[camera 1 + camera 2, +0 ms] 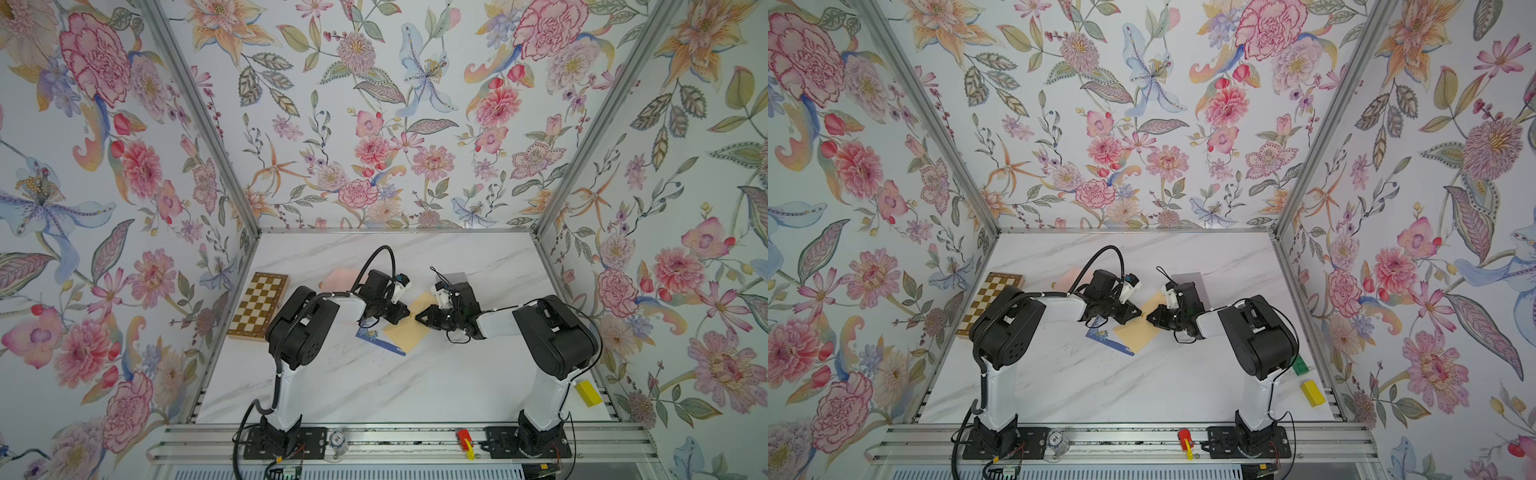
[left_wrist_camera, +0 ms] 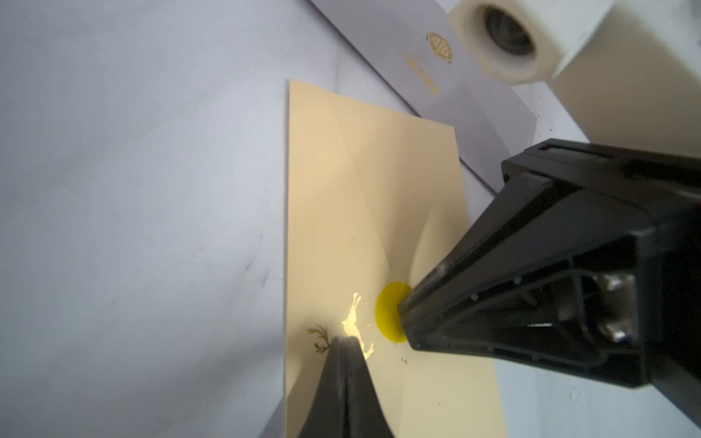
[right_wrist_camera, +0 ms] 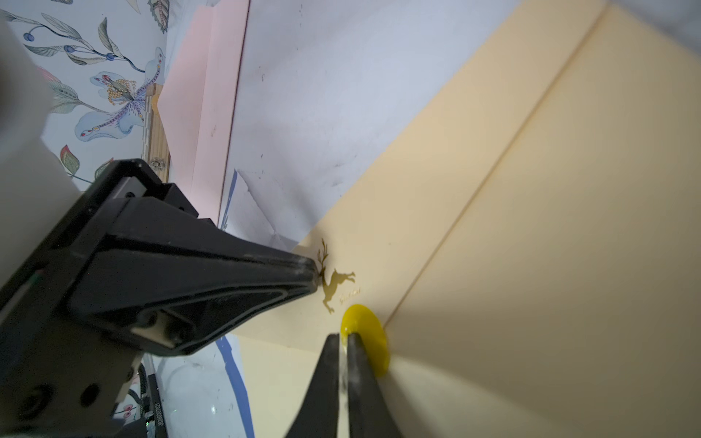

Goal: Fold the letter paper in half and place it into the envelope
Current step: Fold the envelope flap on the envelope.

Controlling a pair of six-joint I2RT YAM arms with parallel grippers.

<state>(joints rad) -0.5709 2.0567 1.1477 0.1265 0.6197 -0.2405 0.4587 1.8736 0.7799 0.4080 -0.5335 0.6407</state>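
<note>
Count on the tabletop (image 1: 374,386): one cream envelope (image 1: 405,334), one letter paper (image 1: 380,343), one lavender envelope (image 1: 457,276), one pink folded paper (image 1: 338,276), one chessboard (image 1: 259,305), one yellow block (image 1: 588,392), one green block (image 1: 1300,365). Two arms, both reaching to the tabletop's middle.

Cream envelope lies mid-tabletop, angled. Letter paper is white with a blue border and a floral corner. It lies flat just beside the envelope on the left-arm side, partly under it, not in it. Creases show in the right wrist view (image 3: 261,212).

Left hand (image 1: 409,315) is closed, tips on the envelope at the gold deer print (image 3: 337,284). Can't tell if it pinches any paper.

Right hand (image 3: 344,337) is closed, gripping the yellow disc (image 3: 368,330) on the envelope's flap point. One disc, one deer.

Writing: gold script (image 3: 349,295) beside the deer, too small to read. Lavender envelope (image 2: 436,76) carries one round gold emblem and one line of gold characters, blurred, unreadable.

Chessboard sits at the left edge, pink paper to the right of it behind the left hand, lavender envelope behind the right hand. Yellow block is near the near-right corner, green block just beyond it along the right edge.
</note>
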